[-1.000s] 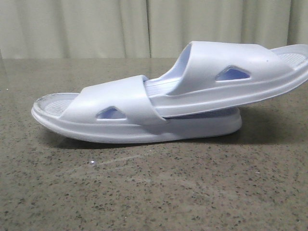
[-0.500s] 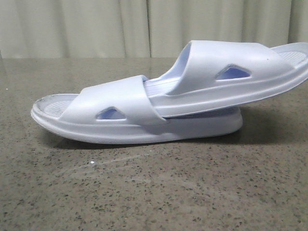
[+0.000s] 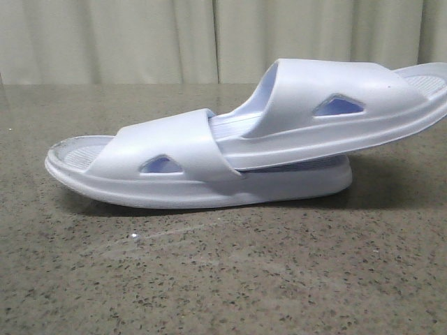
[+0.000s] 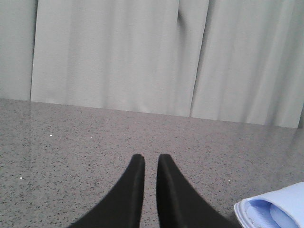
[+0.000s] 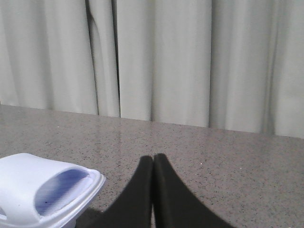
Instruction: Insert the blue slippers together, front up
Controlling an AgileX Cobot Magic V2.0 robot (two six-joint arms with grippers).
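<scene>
Two pale blue slippers lie nested on the stone table. The lower slipper (image 3: pixel 174 150) rests flat with its toe to the left. The upper slipper (image 3: pixel 314 91) is pushed under the lower one's strap and tilts up to the right. An end of a slipper shows in the left wrist view (image 4: pixel 275 209) and in the right wrist view (image 5: pixel 42 190). My left gripper (image 4: pixel 147 159) is empty, its fingers almost together with a narrow gap, beside the slippers. My right gripper (image 5: pixel 153 157) is shut and empty, also apart from them. Neither gripper shows in the front view.
The speckled grey stone table (image 3: pixel 223 279) runs back to pale curtains (image 3: pixel 209 35). Nothing else stands on the table in these views.
</scene>
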